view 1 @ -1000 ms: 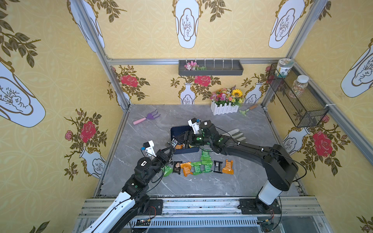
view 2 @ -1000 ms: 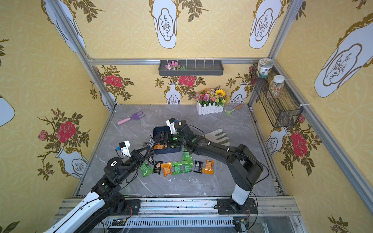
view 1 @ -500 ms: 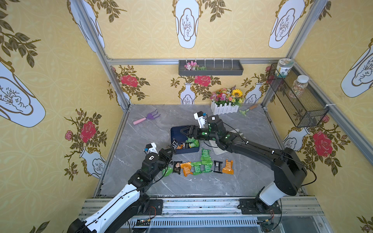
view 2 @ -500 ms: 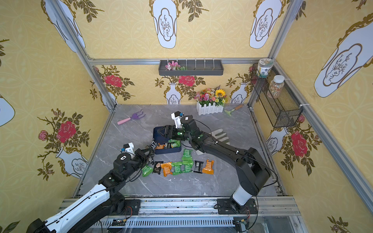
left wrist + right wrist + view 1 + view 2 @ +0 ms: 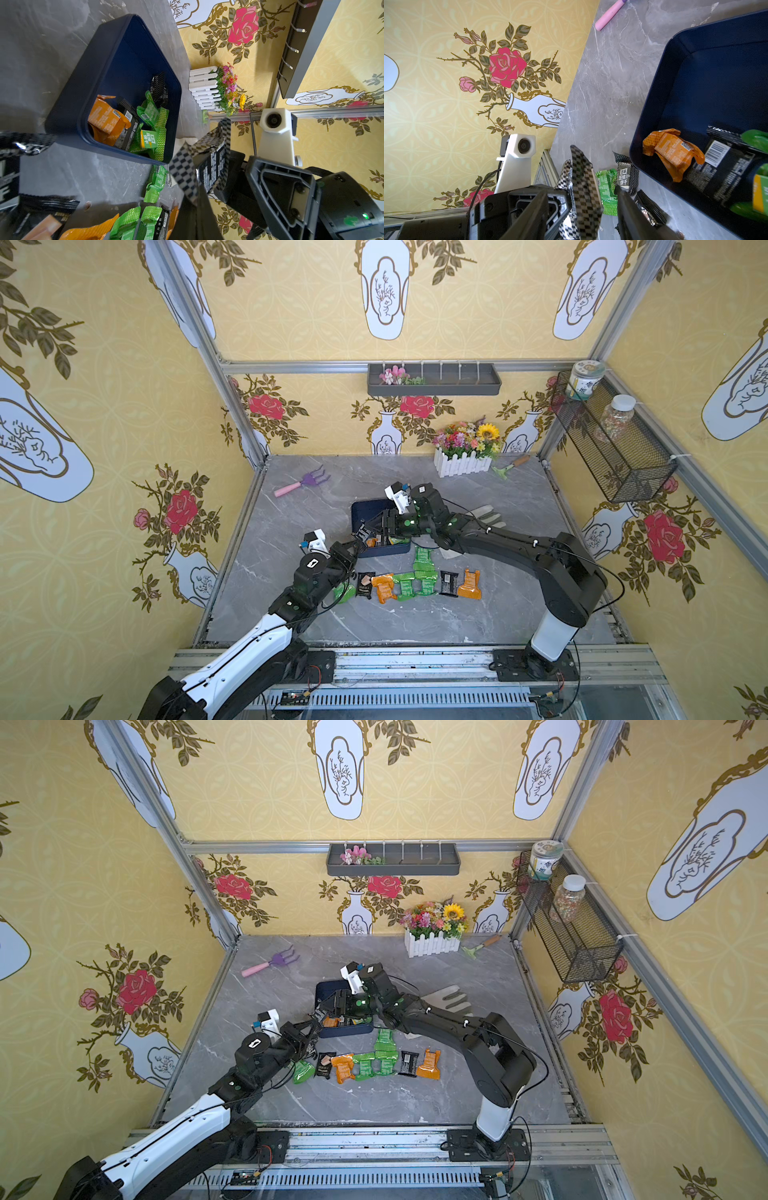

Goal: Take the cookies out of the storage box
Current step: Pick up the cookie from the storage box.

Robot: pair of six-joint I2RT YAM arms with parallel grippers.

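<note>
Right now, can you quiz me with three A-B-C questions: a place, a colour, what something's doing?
1. Where's the purple rake? A on a wall hook; B on the table; C on the floor outside.
2. The storage box is which colour? A red; B white; C dark blue.
3. The left gripper is: A wide open; B shut on a black cookie packet; C out of sight.
Answers: 1 B: it lies on the grey top. 2 C: navy walls. 3 B: it pinches the chequered foil.
</note>
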